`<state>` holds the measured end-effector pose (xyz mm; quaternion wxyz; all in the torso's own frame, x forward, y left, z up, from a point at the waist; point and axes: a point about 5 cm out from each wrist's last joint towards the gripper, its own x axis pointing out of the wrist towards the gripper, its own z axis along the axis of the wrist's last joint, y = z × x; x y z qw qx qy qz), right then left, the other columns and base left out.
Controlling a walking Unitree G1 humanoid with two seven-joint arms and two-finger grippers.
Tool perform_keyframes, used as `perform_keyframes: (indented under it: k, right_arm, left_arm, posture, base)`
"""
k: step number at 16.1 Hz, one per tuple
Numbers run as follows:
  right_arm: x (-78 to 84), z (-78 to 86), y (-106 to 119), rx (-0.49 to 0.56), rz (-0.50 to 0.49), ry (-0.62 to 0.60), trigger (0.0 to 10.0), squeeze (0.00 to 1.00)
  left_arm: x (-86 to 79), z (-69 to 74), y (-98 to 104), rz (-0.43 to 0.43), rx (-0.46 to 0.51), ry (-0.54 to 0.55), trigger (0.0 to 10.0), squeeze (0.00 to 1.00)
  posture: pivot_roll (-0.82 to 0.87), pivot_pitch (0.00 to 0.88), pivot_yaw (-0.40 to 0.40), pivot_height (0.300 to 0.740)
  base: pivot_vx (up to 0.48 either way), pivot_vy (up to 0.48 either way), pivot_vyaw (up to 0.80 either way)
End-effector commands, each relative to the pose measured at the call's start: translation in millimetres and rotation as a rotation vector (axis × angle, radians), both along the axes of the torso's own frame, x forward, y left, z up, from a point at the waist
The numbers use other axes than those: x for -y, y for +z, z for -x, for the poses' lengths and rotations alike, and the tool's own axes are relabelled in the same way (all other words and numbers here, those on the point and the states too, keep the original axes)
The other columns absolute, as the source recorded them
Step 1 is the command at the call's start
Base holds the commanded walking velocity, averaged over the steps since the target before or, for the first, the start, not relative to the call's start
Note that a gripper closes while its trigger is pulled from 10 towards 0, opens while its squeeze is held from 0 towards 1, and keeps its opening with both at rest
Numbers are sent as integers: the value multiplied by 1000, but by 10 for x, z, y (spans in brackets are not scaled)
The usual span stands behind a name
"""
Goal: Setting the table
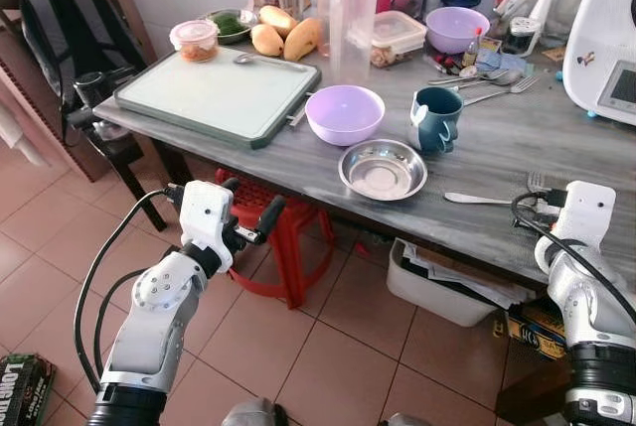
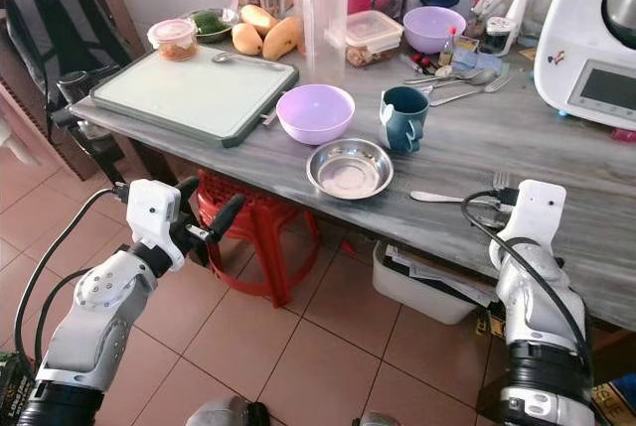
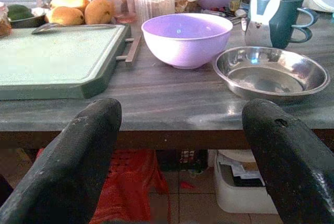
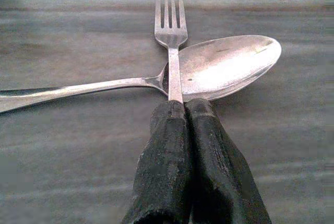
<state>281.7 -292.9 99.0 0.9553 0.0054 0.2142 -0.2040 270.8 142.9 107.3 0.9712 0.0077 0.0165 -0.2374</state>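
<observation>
Right wrist view shows the right gripper (image 4: 182, 110) closed above a fork (image 4: 170, 31) lying over a spoon (image 4: 224, 67), while the left gripper (image 3: 177, 145) waits wide apart.

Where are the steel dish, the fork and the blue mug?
steel dish (image 1: 383, 169), left eye view, inner base.
fork (image 4: 170, 31), right wrist view, base of the tines.
blue mug (image 2: 403, 118), right eye view, outer wall.
</observation>
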Motion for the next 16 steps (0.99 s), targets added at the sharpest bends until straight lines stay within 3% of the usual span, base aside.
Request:
perform_keyframes:
  k: [1,5,7,8,11,12,13,16]
  right_arm:
    - [4,62,-159,-77,-15,-21,0,0]
    - [98,94,-140,-76,71,-43,0,0]
    - [66,122,-126,-68,116,-10,0,0]
    - [26,93,-76,-29,172,19,10000,0]
    - [-120,0,48,68,233,64,10000,0]
    - [-162,-17,66,88,232,60,10000,451]
    - [-185,-23,66,96,219,49,10000,1000]
    - [-301,-111,107,153,200,20,10000,1000]
  left_arm:
    - [-15,-23,14,-16,7,-3,10000,0]
    - [-6,-17,13,-17,5,-1,10000,0]
    - [-5,-13,6,-16,4,2,10000,0]
    - [0,-14,6,-15,5,3,10000,0]
    - [11,-19,11,-11,8,4,10000,0]
    - [13,-19,13,-10,9,4,10000,0]
    - [15,-20,16,-9,10,4,10000,0]
    - [22,-21,35,6,18,14,10000,0]
  posture:
    - [2,0,83,740]
    - [0,0,80,740]
    - [-4,0,79,740]
    - [-5,0,78,740]
    - [-6,0,78,740]
    - [-5,0,77,740]
    - [-4,0,77,740]
    - [-1,0,73,740]
  base:
    - [0,0,0]
    - [0,0,0]
    - [0,0,0]
    - [0,0,0]
    - [0,0,0]
    - [0,0,0]
    - [0,0,0]
    - [0,0,0]
